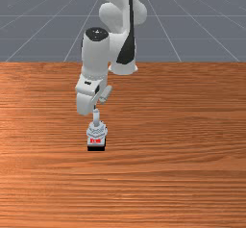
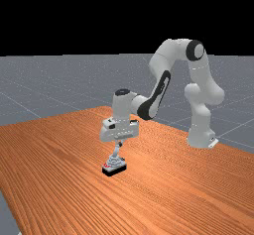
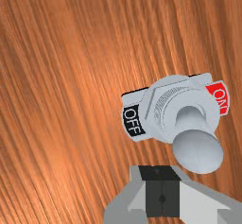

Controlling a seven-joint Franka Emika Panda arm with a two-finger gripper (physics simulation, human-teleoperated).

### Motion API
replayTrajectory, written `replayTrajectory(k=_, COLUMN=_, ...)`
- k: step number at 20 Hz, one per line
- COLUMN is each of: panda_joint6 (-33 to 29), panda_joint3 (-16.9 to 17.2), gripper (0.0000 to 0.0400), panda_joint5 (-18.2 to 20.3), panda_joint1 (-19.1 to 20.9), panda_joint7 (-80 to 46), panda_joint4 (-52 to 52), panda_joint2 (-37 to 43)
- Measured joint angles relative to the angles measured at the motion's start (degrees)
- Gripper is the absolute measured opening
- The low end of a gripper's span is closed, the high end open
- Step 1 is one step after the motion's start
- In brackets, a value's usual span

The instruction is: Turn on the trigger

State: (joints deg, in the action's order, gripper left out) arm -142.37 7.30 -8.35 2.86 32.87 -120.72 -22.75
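Gripper (image 2: 119, 143), far view: located mid-pic., slightly to the far view's left, pointing down directly above toggle switch (image 2: 115, 164), at lever's (image 2: 116, 152) upper end. Lever tilts toward the far view's right, i.e. away from red label (image 2: 106, 165). Switch sits on its black base (image 2: 114, 170), flat on wood table (image 2: 59, 179). Arm (image 2: 201, 75) reaches in from the far view's right.

Front view: switch stands on table, a bit to the front view's left of ctr., red label facing cam.; gripper is at lever's top, arm side. Contact w/ lever: cannot tell here.

Wrist view: gripper clenched, dark pads (image 3: 153, 194) pressed together, nothing held. Lever's rounded knob (image 3: 197, 151) is just beside the fingertips, approx. level w/ them, thin strip of wood visible betw. Red label reads ON; black label (image 3: 133, 120), opp. side of switch, reads OFF.
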Motion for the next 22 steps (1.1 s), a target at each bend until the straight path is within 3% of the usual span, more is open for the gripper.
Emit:
replayTrajectory(k=1, panda_joint6=-3.15, panda_joint3=-0.28, gripper=0.0001, panda_joint5=-0.39, panda_joint1=0.41, panda_joint7=1.81, panda_joint4=-2.0, panda_joint2=0.92)
replayTrajectory(k=2, panda_joint6=-2.58, panda_joint3=-1.1, gripper=0.0001, panda_joint5=2.17, panda_joint1=1.29, panda_joint7=2.2, panda_joint4=-2.01, panda_joint2=1.02)
replayTrajectory(k=3, panda_joint6=-3.21, panda_joint3=-0.26, gripper=0.0, panda_joint5=-0.25, panda_joint1=0.43, panda_joint7=1.59, panda_joint4=-2.37, panda_joint2=1.16)
replayTrajectory(k=5, panda_joint6=-5.62, panda_joint3=-0.07, gripper=0.0, panda_joint5=0.03, panda_joint1=0.23, panda_joint7=0.01, panda_joint4=-2.33, panda_joint2=0.75)
replayTrajectory(k=6, panda_joint6=-2.58, panda_joint3=1.18, gripper=0.0, panda_joint5=-2.49, panda_joint1=-1.35, panda_joint7=-2.64, panda_joint4=-0.97, panda_joint2=0.24)
replayTrajectory(k=9, panda_joint6=-2.74, panda_joint3=0.08, gripper=0.0004, panda_joint5=-0.72, panda_joint1=-0.23, panda_joint7=-0.5, panda_joint4=-1.32, panda_joint2=0.54)
replayTrajectory(k=17, panda_joint6=-3.12, panda_joint3=0.09, gripper=0.0001, panda_joint5=-1.23, panda_joint1=-0.43, panda_joint7=-0.93, panda_joint4=-2.28, panda_joint2=1.14)
replayTrajectory(k=18, panda_joint6=-0.65, panda_joint3=0.33, gripper=0.0001, panda_joint5=-1.03, panda_joint1=-0.73, panda_joint7=-2.14, panda_joint4=-1.58, panda_joint2=0.99)
replayTrajectory(k=21, panda_joint6=-1.13, panda_joint3=0.51, gripper=0.0, panda_joint5=-1.33, panda_joint1=-0.77, panda_joint7=-2.24, panda_joint4=-3.39, panda_joint2=2.12)
replayTrajectory(k=22, panda_joint6=-3.16, panda_joint3=1.38, gripper=0.0, panda_joint5=-3.18, panda_joint1=-1.69, panda_joint7=-4.4, panda_joint4=-4.55, panda_joint2=2.58)
